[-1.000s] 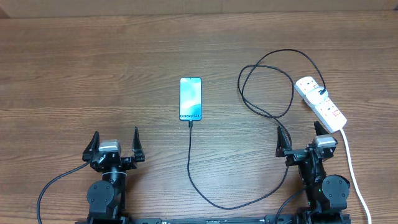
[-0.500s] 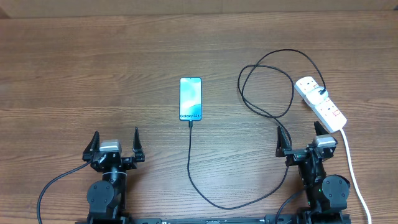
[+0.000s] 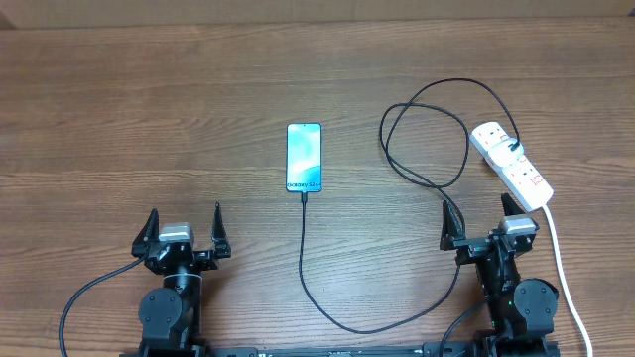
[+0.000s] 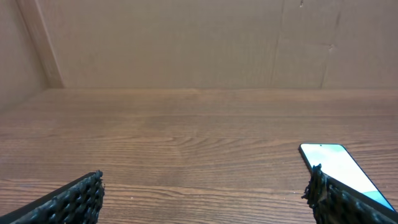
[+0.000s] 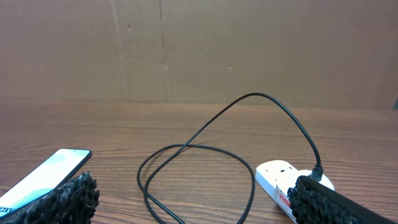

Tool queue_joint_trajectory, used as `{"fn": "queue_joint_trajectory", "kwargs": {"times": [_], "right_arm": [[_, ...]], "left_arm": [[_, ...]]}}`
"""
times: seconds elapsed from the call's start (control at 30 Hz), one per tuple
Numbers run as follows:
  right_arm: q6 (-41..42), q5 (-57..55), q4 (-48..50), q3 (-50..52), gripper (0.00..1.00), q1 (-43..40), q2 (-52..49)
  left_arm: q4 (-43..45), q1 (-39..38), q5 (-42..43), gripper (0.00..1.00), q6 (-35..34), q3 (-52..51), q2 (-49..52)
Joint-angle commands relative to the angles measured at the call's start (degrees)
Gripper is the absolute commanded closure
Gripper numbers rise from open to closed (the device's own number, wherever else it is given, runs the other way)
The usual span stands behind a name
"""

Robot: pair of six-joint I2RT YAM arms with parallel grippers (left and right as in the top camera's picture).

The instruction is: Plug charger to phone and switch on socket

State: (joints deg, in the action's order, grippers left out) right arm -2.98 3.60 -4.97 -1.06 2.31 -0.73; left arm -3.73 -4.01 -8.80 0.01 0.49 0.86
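Nothing has moved since a second ago. The phone lies mid-counter, its long axis pointing away from the arms. The charger tip touches its near end, and the cable loops right to the diagonal socket. Left fingers and right fingers are spread wide and hold nothing.

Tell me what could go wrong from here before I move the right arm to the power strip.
1. The black cable loops between the right hand and the power strip. Reaching in could snag it and tug the phone.
2. The red switches are small, so a push may slide the strip instead of flipping one.
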Motion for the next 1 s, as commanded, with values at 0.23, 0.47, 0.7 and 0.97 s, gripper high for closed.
{"fn": "queue_joint_trajectory", "kwargs": {"times": [0.23,0.47,0.7,0.97], "right_arm": [[-0.09,-0.57,0.31,0.59,0.0,0.31,0.57],[1.7,0.11,0.33,0.59,0.0,0.37,0.59],[1.64,0.28,0.37,0.59,0.0,0.37,0.57],[1.64,0.28,0.37,0.59,0.0,0.37,0.57]], "left_arm": [[-0.07,0.28,0.48,0.0,0.9,-0.17,-0.66],[-0.07,0.28,0.48,0.01,0.9,-0.17,-0.63],[-0.07,0.28,0.48,0.0,0.9,-0.17,-0.61],[-0.07,0.28,0.48,0.01,0.9,-0.17,-0.61]]}}
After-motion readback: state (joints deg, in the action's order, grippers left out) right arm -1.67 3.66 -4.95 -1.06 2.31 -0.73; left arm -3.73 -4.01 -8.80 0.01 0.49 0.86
